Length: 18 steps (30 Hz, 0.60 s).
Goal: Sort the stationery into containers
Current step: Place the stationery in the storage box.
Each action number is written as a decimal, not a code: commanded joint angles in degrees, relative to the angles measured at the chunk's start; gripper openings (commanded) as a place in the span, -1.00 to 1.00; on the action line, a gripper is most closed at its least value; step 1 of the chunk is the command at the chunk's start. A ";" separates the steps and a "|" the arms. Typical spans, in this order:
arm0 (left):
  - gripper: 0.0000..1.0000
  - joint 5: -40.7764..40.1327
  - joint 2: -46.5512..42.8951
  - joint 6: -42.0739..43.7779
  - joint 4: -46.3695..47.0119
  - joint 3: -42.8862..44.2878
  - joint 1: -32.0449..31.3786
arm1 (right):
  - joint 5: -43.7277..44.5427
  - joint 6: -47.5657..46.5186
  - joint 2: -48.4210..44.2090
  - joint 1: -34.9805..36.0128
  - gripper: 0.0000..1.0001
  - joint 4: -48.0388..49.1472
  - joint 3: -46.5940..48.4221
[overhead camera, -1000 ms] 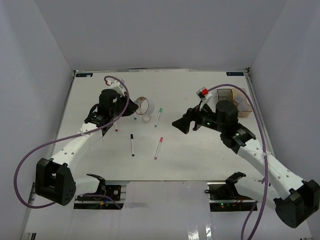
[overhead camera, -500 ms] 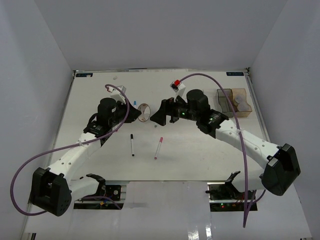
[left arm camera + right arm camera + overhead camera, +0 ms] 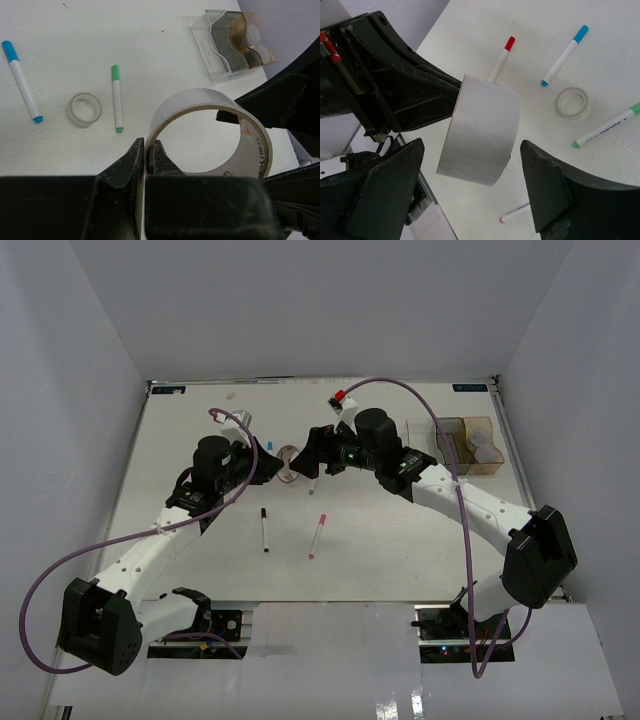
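My left gripper (image 3: 149,150) is shut on the wall of a large grey tape roll (image 3: 210,100) and holds it above the table, left of centre in the top view (image 3: 290,462). My right gripper (image 3: 470,185) is open, its fingers (image 3: 545,185) on either side of the same roll (image 3: 482,130) without touching it. On the table lie a small clear tape roll (image 3: 85,109), a green-capped pen (image 3: 116,97), a blue-capped pen (image 3: 22,82), a red-capped pen (image 3: 502,57), a pink-capped pen (image 3: 317,535) and a black-capped pen (image 3: 264,528). The three joined bins (image 3: 463,421) stand at the far right.
The bins also show in the left wrist view (image 3: 215,50), with something pale in the amber one. Both arms meet over the middle of the white table (image 3: 400,540). White walls enclose the table on the left, back and right.
My right arm has swung left to the grey roll. My left gripper, holding the roll, has barely moved.
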 commanded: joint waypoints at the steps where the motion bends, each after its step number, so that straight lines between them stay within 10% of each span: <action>1: -0.84 0.72 -1.74 0.48 1.56 -0.26 -0.31 | 0.44 0.47 0.59 0.60 0.63 0.79 3.05; 11: -0.66 0.02 -2.27 1.18 1.47 -0.43 -0.31 | 1.49 0.38 0.51 0.77 -0.32 -0.09 2.79; 18: 0.28 -1.21 -2.44 1.44 -0.10 -0.08 -0.31 | 9.55 -2.25 -0.63 0.69 -0.65 -4.13 2.35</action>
